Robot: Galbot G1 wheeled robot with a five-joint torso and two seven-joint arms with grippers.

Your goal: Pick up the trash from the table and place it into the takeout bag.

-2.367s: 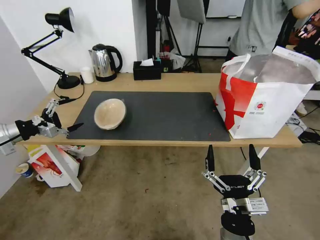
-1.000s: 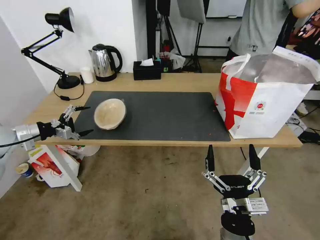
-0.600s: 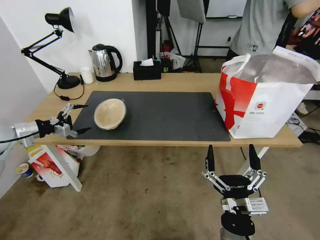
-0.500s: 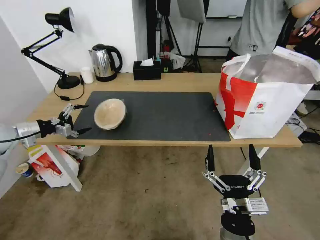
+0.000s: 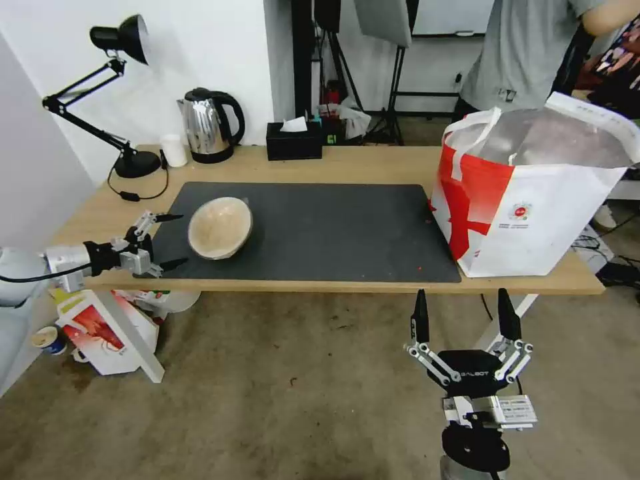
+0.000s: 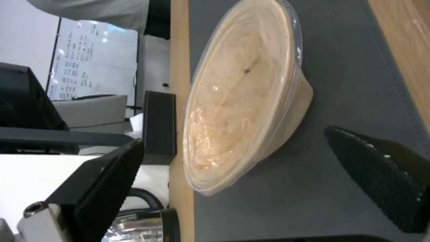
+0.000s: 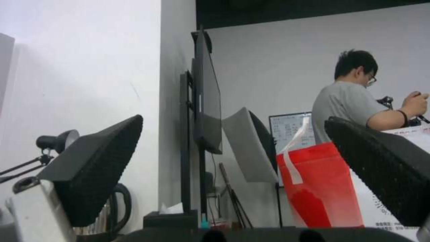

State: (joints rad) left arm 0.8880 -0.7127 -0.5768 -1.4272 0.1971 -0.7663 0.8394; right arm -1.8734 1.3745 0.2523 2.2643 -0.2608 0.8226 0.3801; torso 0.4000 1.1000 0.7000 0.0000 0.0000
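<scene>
Pretty even bright indoor light, soft shadows under the table (image 5: 347, 163); left wrist view's kinda blurry, slight wide-angle bend at edges.

bowl (image 5: 220, 227): matt paper pulp (glossy film inside) | table (image 5: 373, 160): smooth light wood | mat (image 5: 320, 233): matt dark grey

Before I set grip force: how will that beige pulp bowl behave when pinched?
The beige pulp bowl looks empty and thin-walled, so probably light and somewhat crushable. Its glossy clear liner, seen from the left wrist, may be slippery. It already sits tilted on the mat, so a nudge from the left gripper could rock it.
</scene>
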